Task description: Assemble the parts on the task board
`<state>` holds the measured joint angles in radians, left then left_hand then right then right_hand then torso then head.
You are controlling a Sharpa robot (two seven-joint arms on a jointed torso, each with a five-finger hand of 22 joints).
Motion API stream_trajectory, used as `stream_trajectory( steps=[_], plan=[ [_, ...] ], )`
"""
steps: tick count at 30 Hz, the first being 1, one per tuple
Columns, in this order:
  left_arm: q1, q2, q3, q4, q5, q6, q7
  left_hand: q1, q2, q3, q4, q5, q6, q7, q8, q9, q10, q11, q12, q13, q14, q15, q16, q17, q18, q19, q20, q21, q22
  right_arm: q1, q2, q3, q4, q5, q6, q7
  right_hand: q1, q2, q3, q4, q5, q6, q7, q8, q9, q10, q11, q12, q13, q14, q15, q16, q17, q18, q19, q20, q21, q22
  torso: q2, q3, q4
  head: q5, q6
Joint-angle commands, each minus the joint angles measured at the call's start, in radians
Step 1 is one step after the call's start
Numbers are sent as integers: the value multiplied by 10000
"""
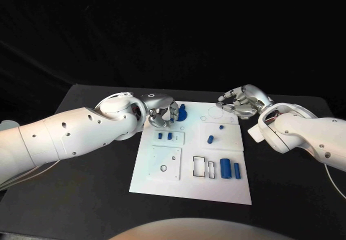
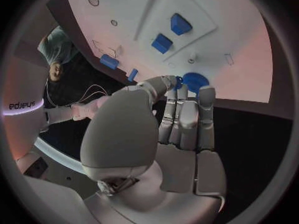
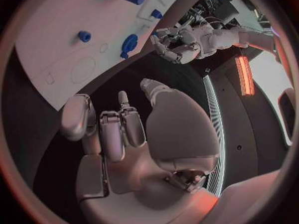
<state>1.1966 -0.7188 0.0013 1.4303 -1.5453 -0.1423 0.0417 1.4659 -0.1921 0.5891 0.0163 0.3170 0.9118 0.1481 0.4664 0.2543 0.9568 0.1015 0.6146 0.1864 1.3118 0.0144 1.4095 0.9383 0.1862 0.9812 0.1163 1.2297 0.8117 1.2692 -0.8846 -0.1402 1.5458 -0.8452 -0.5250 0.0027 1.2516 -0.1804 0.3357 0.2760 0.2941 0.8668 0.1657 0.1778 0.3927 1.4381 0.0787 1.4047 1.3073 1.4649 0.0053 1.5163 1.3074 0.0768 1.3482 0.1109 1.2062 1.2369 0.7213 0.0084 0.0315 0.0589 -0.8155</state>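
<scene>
The left hand (image 1: 160, 111) reaches in over the far left corner of the white rectangular task board (image 1: 162, 187), its silver fingers (image 2: 187, 115) held close together and pointing down at a round blue disc-shaped part (image 1: 181, 113) that stands near the board's far edge. In the left wrist view the fingertips hold a small blue piece beside that disc (image 2: 194, 79), and the thumb curls in toward it. Toward the middle of the board sit two small blue block parts (image 1: 165, 135) side by side on a raised oblong panel, then a small blue peg (image 1: 210, 139) and a tiny blue piece (image 1: 220, 127) nearer the far edge. Near the board's right edge lie a larger blue cylinder (image 1: 225, 168) and a slim blue bar (image 1: 236, 170), just beside two dark-outlined rectangular slots (image 1: 200, 167). The right hand (image 1: 241, 104) hovers above the board's far right corner, well apart from the parts, its fingers (image 3: 111, 134) curled loosely inward around nothing. The left arm's white forearm (image 1: 72, 132) covers the black table (image 1: 94, 200) at the board's left.
</scene>
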Motion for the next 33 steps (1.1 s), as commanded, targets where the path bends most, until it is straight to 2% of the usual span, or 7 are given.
stream_trajectory(
  steps=[1,17,33],
  plan=[
    [0,-26,5,-27,109,168,-173,-82,2,-2,-62,11,-20,58,-42,3,214,-162,-41,6,62,10,28,-7,-192,-1,-7,-6,-8,-16,-4,0,6,-25,8,87,15,63,13,48,32,-47,-5,51,-15,-63,8,-37,814,711,2,-47,1223,193,-53,-4,-32,8,7,4,-6,17,-9],
    [-14,-14,-22,-508,302,470,-202,-95,-3,2,-65,7,-27,64,-71,2,214,-156,-68,-4,56,15,20,-25,-190,-12,-5,-17,-26,-30,-21,1,22,-25,-3,91,15,63,13,48,32,-47,-5,51,-15,-63,8,-37,814,711,2,-47,1223,193,-53,-4,-32,8,13,25,-41,30,-29],
    [-15,56,-93,-547,603,610,-101,-99,2,8,-69,3,-19,70,-89,6,224,-153,-87,-12,59,16,18,-24,-198,11,0,-8,0,-32,-13,1,9,-25,-11,97,24,89,15,61,31,-52,-6,69,-19,-72,6,-50,801,708,-2,-56,1209,194,-56,-7,-47,2,11,20,-26,65,-44]
  ],
)
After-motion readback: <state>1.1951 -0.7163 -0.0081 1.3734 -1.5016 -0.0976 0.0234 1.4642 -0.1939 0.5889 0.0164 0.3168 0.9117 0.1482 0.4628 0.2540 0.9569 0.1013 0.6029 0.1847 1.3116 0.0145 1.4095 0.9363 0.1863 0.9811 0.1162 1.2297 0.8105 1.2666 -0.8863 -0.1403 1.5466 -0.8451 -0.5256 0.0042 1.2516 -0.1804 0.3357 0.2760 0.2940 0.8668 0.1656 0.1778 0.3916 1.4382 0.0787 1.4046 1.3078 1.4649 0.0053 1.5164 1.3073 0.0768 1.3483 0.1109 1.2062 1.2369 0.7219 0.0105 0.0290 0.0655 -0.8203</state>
